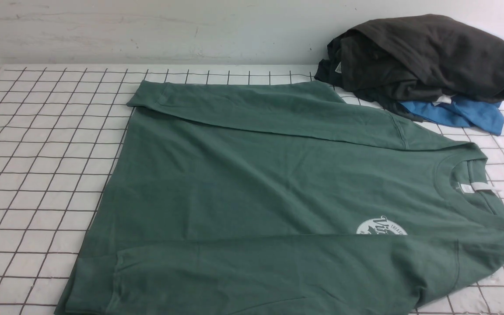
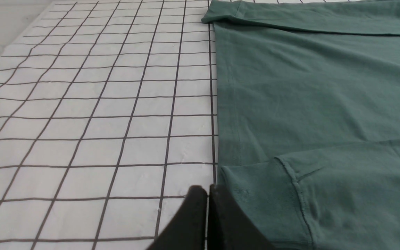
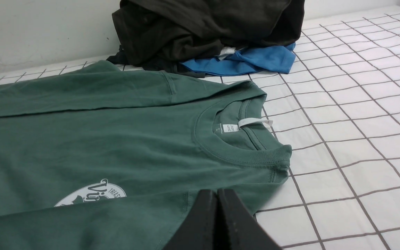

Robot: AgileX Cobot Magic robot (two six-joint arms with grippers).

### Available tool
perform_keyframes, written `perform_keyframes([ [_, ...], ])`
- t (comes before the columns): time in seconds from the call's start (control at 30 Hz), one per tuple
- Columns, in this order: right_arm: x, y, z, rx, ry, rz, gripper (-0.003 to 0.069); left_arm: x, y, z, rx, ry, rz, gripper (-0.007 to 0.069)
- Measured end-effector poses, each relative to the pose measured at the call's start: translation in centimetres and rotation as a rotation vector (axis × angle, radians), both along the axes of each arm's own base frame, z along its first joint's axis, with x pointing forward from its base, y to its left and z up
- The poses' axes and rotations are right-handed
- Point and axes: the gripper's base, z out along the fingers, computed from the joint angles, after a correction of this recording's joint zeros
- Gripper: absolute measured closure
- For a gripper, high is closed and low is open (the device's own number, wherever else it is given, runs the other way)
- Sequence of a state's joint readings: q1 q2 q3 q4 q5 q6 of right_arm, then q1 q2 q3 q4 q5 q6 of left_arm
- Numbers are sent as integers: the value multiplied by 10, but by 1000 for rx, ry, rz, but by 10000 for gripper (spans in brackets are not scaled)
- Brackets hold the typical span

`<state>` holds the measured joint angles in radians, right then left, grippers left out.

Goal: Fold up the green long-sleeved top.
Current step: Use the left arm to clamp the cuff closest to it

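Observation:
The green long-sleeved top [image 1: 256,183] lies flat on the checked table cover, hem to the left and ribbed neck with its white label [image 1: 481,188] to the right. Both sleeves are folded in across the body: one along the far edge, with its cuff [image 1: 147,98] at the left, and one along the near edge, half covering the round white logo [image 1: 381,226]. My left gripper [image 2: 207,189] is shut and empty, its tips in the air, well short of the near sleeve's cuff [image 2: 252,194]. My right gripper [image 3: 217,192] is shut and empty in the air in front of the top, short of the near shoulder.
A dark charcoal garment [image 1: 427,57] is heaped on a bright blue one [image 1: 466,114] at the back right, touching the top's far shoulder. The white grid-patterned cover [image 1: 37,153] stretches left of the hem. A pale wall [image 1: 147,30] runs behind the table.

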<state>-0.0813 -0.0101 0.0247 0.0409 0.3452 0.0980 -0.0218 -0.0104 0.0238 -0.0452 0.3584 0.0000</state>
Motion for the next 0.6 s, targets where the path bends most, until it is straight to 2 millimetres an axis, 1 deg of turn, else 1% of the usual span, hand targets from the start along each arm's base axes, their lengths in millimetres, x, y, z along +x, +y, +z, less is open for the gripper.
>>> perform_keyframes([
  [0.03,0,0,0,0,-2,0,673,0,0,0,0,0,0,631],
  [0.13,1,0,9,-9,-110,-2,673,2,0,6,-1,-87,4,631],
  [0.2,1,-1,18,-17,-209,-4,673,4,1,18,-5,-212,10,631],
  [0.23,1,-1,20,-19,-228,-5,673,4,1,20,-6,-241,11,631],
  [0.27,1,-1,27,-25,-305,-6,673,4,1,31,-9,-357,16,631],
  [0.3,0,-1,31,-28,-348,-7,673,3,2,37,-11,-426,20,631],
  [0.33,0,-1,31,-28,-348,-7,673,3,2,37,-11,-426,20,631],
  [0.43,-3,-1,43,6,-490,-7,673,-2,3,55,-16,-634,29,631],
  [0.5,-4,-1,46,34,-527,-5,673,-4,3,61,-35,-705,31,631],
  [0.57,-5,-1,50,79,-570,1,673,-10,4,73,-103,-846,27,631],
  [0.6,-6,-1,51,89,-581,3,673,-12,4,76,-128,-884,23,631],
])
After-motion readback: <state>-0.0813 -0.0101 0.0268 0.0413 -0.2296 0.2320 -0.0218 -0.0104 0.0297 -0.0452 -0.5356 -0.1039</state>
